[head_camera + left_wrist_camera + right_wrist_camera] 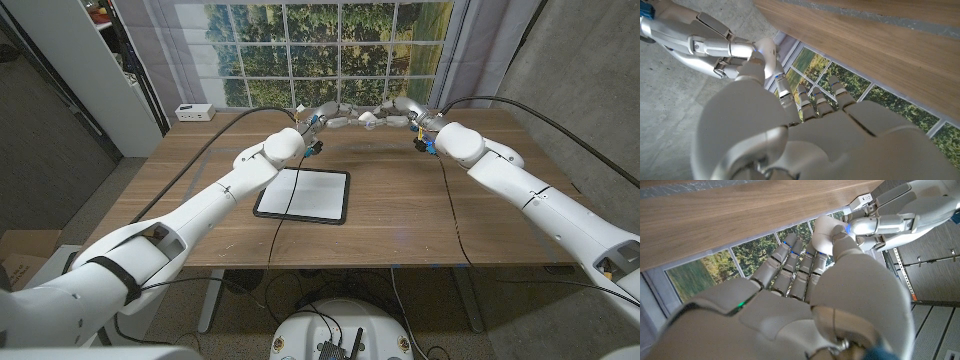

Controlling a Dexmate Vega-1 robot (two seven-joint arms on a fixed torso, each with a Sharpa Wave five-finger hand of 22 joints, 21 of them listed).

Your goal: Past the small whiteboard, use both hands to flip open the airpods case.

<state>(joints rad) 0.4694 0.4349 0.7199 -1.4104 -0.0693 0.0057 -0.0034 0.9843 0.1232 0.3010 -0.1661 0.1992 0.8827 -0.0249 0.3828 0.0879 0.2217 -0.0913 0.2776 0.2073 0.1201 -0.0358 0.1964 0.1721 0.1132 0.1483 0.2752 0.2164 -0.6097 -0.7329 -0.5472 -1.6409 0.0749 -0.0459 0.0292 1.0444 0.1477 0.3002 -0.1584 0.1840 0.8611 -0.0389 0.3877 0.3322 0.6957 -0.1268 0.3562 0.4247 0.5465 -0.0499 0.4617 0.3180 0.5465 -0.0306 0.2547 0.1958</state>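
The small white airpods case point(366, 119) hangs just above the table's far edge, past the small whiteboard point(303, 194). My left hand point(320, 115) holds it from the left and my right hand point(408, 111) from the right, their fingertips meeting on it. In the left wrist view the rounded case point(765, 50) sits between my left hand's point(805, 135) thumb and the right hand's fingers point(705, 45). In the right wrist view the case point(822, 230) lies against my right hand's point(805, 305) thumb, with the left hand's fingers point(890, 222) on it. How its lid stands I cannot tell.
The whiteboard lies flat at the middle of the wooden table point(400, 220). A black cable point(290, 205) crosses it, and another point(450, 215) runs down the table's right half. A white box point(192, 112) sits at the far left corner. A window stands behind the far edge.
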